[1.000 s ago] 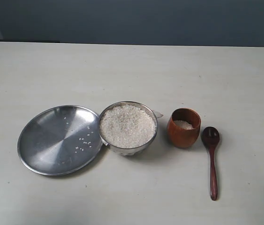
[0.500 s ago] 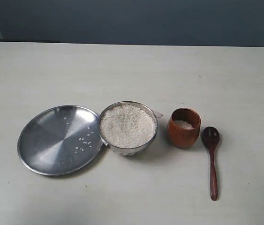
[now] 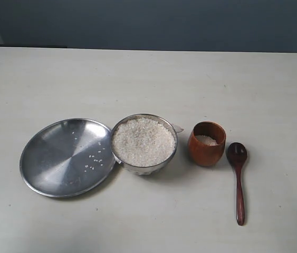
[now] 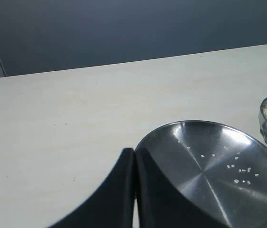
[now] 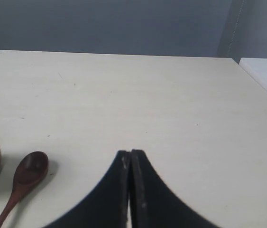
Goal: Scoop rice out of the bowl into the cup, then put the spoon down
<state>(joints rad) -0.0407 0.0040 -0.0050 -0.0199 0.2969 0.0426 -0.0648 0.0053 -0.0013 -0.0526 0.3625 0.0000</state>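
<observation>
Left jaws and right jaws are pressed together, empty. The right jaws should open, then pinch the slim dark wooden spoon (image 3: 238,184) mid-handle, low against the pale worktop (image 3: 190,79).

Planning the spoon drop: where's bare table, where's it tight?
Free: table behind the row to its far edge; the front strip before plate and bowl; right of the spoon. Tight: plate meets bowl; narrow gaps bowl to cup, cup to spoon.
</observation>
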